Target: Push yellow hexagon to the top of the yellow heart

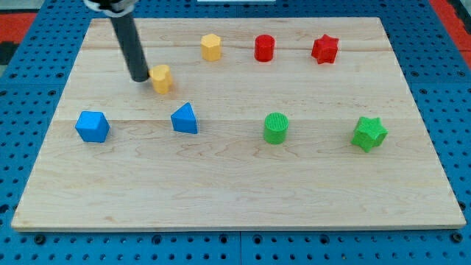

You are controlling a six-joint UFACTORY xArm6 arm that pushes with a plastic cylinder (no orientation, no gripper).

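Observation:
The yellow hexagon (212, 47) sits near the view's top, left of centre. The yellow heart (161, 78) lies below and to the left of it, about a block's width apart. My tip (139, 77) rests on the board right beside the heart's left side, touching it or nearly so. The dark rod rises from the tip toward the view's top left. The tip is well left of and below the hexagon.
A red cylinder (264, 48) and a red star (324, 49) stand right of the hexagon. A blue cube (93, 126), a blue triangular block (185, 118), a green cylinder (276, 127) and a green star (369, 133) form a lower row on the wooden board (235, 191).

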